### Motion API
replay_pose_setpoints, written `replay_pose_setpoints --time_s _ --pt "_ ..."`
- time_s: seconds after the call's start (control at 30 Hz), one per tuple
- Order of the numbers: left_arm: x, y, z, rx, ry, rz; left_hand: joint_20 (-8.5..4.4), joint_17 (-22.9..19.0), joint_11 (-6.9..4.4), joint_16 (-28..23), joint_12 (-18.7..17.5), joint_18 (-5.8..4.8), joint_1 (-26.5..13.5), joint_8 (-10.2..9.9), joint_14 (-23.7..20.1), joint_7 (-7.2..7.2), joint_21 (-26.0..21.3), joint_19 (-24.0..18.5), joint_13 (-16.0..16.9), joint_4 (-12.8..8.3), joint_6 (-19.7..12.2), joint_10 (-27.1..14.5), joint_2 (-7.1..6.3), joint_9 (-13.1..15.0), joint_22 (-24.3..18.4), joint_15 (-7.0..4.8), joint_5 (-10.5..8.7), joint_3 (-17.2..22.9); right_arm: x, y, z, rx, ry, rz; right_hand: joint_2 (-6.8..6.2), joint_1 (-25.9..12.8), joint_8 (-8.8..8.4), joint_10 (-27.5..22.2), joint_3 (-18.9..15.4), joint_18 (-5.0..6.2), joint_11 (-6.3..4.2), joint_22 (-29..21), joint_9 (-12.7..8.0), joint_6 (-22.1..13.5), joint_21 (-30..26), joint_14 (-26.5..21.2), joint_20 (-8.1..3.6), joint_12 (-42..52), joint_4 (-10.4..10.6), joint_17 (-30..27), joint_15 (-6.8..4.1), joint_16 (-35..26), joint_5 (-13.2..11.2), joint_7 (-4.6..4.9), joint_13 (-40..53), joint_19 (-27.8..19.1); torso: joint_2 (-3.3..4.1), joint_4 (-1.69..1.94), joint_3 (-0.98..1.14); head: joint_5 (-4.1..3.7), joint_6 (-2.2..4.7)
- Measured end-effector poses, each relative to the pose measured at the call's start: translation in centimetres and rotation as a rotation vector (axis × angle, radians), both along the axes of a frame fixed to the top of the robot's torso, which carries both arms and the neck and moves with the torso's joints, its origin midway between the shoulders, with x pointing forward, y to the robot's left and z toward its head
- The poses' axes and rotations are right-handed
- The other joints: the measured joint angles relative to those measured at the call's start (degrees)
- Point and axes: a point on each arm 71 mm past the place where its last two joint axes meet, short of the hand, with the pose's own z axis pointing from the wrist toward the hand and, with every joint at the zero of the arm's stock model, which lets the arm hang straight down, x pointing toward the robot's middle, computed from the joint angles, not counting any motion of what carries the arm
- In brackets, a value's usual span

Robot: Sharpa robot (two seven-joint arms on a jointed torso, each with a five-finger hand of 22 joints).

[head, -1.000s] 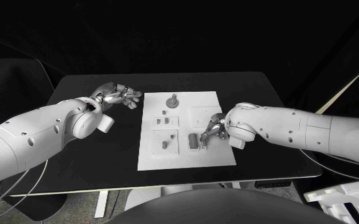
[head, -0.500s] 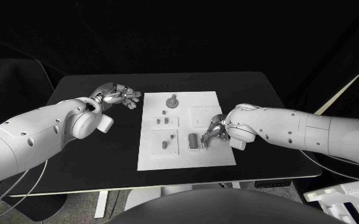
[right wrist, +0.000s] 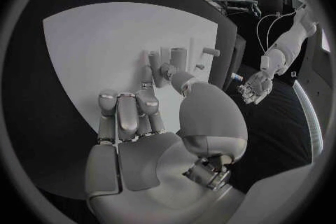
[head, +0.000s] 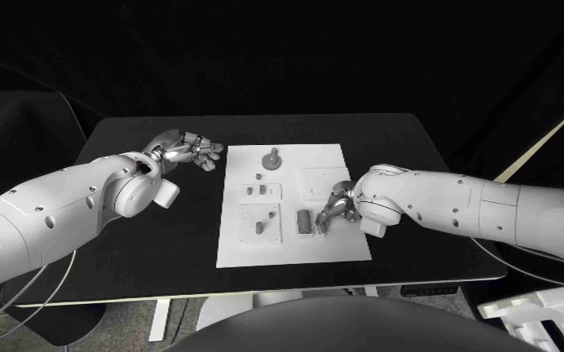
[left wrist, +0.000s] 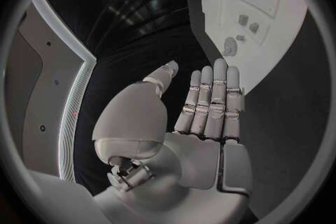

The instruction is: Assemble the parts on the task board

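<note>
Left hand (head: 186, 150) hovers over the black desk (head: 153, 238) just beside the board (head: 288, 250), fingers straight and apart, holding nothing. On the white board, grey parts (head: 271, 159) sit at its far end and on the flat plates down its left half. Right hand (head: 337, 205) is down at the board's right side, thumb and fingers pinching an upright peg (head: 319, 226) beside a second peg (head: 303, 221).

A: Lighting? Dim surround; the task board (head: 286, 205) is brightest, flatly lit from overhead, shadows faint.

B: Glare? Sheen on the right hand (head: 337, 205). Distortion? Wrist views bend straight edges, dark toward their rims.
</note>
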Motion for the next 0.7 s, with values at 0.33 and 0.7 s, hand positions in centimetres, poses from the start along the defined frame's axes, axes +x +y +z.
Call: replay_pose_setpoints --time_s 0.33,0.7 --pt "-0.01 -0.01 0.0 0.0 0.0 0.0 0.0 0.0 0.0 0.0 0.0 0.0 0.0 0.0 0.0 0.0 0.0 0.0 0.0 0.0 0.0 0.0 0.0 0.0 0.0 0.0 0.0 0.0 -0.03 0.16 -0.04 0.001 -0.007 -0.006 0.0 0.0 -0.03 -0.1 0.0 -0.03 0.1 0.0 -0.4 0.0 0.0 -0.1 0.0 0.0 0.0 0.0 0.08 0.0 -0.1 0.0 0.0 0.0 -0.01 0.01 0.01 0.13 0.0" --pt "-0.01 0.0 0.0 0.0 0.0 0.0 0.0 0.0 0.0 -0.2 0.0 0.0 0.0 0.0 0.0 0.0 0.0 0.0 0.0 0.0 0.0 0.0 0.0 0.0 0.0 0.0 0.0 0.0 -0.08 0.28 -0.04 0.005 -0.006 -0.005 0.77 -0.8 -0.05 -0.2 0.0 -0.07 0.21 0.0 -0.3 -0.2 0.0 -0.2 0.19 -0.1 0.0 0.0 0.19 0.0 -0.1 0.19 0.0 -0.2 0.02 -0.01 0.03 -0.05 0.0"
